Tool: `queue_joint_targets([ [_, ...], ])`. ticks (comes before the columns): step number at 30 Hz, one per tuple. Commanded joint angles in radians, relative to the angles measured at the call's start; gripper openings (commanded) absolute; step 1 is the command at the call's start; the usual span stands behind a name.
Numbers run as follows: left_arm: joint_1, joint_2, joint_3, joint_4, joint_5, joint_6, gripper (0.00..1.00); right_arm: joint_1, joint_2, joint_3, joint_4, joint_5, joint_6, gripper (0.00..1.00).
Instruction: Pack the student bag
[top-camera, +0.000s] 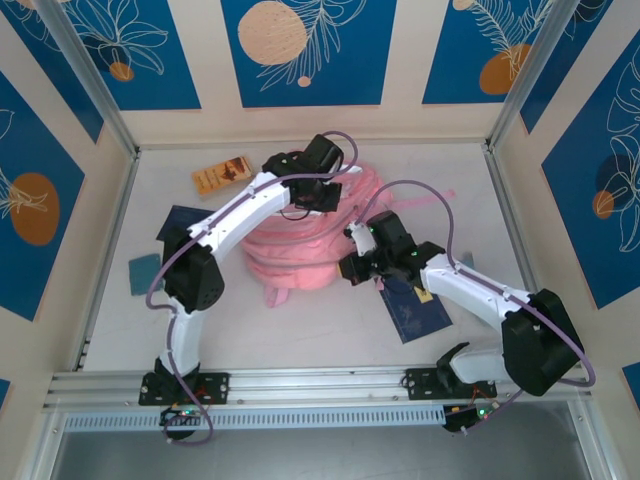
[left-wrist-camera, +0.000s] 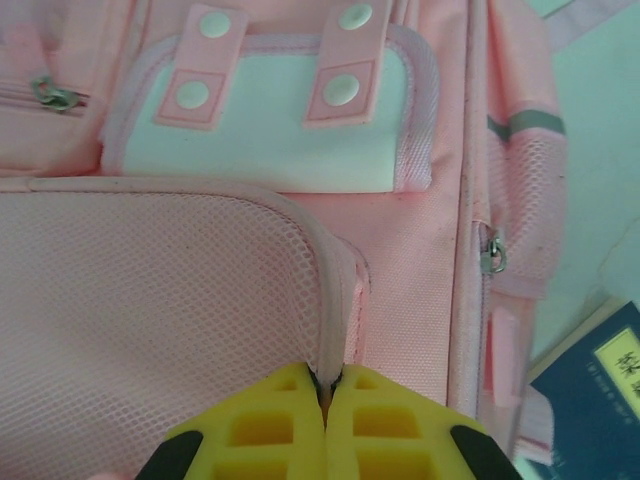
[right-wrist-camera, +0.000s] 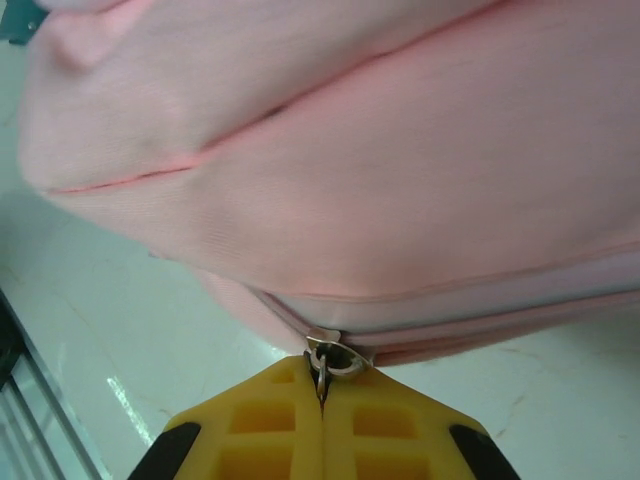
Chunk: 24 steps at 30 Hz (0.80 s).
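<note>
The left gripper (left-wrist-camera: 326, 388) was pinched shut on the bag's (left-wrist-camera: 400, 240) pocket edging (left-wrist-camera: 336, 290), the right gripper (right-wrist-camera: 322, 388) on a zip pull (right-wrist-camera: 329, 357), half hidden; a blue book (left-wrist-camera: 575, 425) was cut off.

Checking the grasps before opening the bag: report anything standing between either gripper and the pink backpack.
Nothing visible stands between them. The left gripper is shut on the piped edge of the mesh pocket on the pink backpack. The right gripper is shut on a metal zipper pull at the bag's seam. Both touch it directly.

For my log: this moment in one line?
left gripper: shut on student bag pocket edge | right gripper: shut on zipper pull
</note>
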Motion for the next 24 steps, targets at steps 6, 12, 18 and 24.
queue_joint_targets([
  [6,0.060,-0.046,0.009,0.087,0.137,-0.007,0.30,-0.065,-0.009,-0.013,0.056,0.037,0.127,0.00],
  [12,0.090,-0.173,-0.152,0.030,0.134,0.212,0.55,-0.203,0.035,0.005,0.066,0.008,0.196,0.00],
  [18,0.085,-0.263,-0.313,0.037,0.142,0.457,0.62,-0.282,0.142,0.086,0.059,-0.020,0.187,0.00],
  [24,0.025,-0.230,-0.356,0.087,0.100,0.573,0.63,-0.321,0.183,0.135,0.051,-0.095,0.173,0.00],
])
